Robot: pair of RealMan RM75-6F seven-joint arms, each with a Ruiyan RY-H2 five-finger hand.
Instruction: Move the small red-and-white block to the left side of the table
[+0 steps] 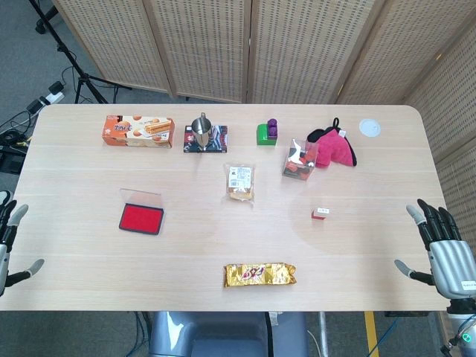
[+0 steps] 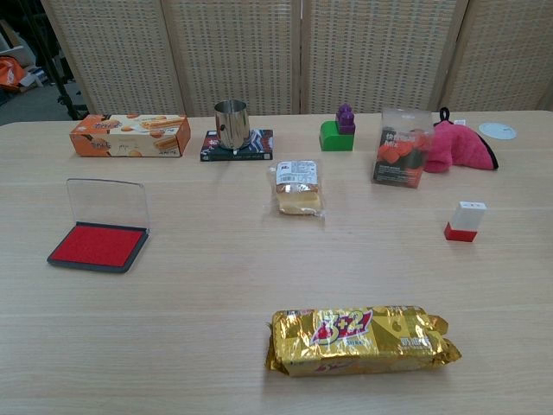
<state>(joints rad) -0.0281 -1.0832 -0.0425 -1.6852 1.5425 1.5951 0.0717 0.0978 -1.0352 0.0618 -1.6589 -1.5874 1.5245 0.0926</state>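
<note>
The small red-and-white block stands upright on the right half of the table, white on top and red at its base, with nothing touching it. My right hand hovers at the table's right front edge, well to the right of the block, fingers spread and empty. At the far left front edge my left hand is partly cut off, its fingers apart and holding nothing. The chest view shows neither hand.
A red ink pad with its lid up lies on the left. A gold snack pack sits front centre, a wrapped cake mid-table. Along the back: biscuit box, metal cup, green-purple toy, clear box, pink cloth, white disc.
</note>
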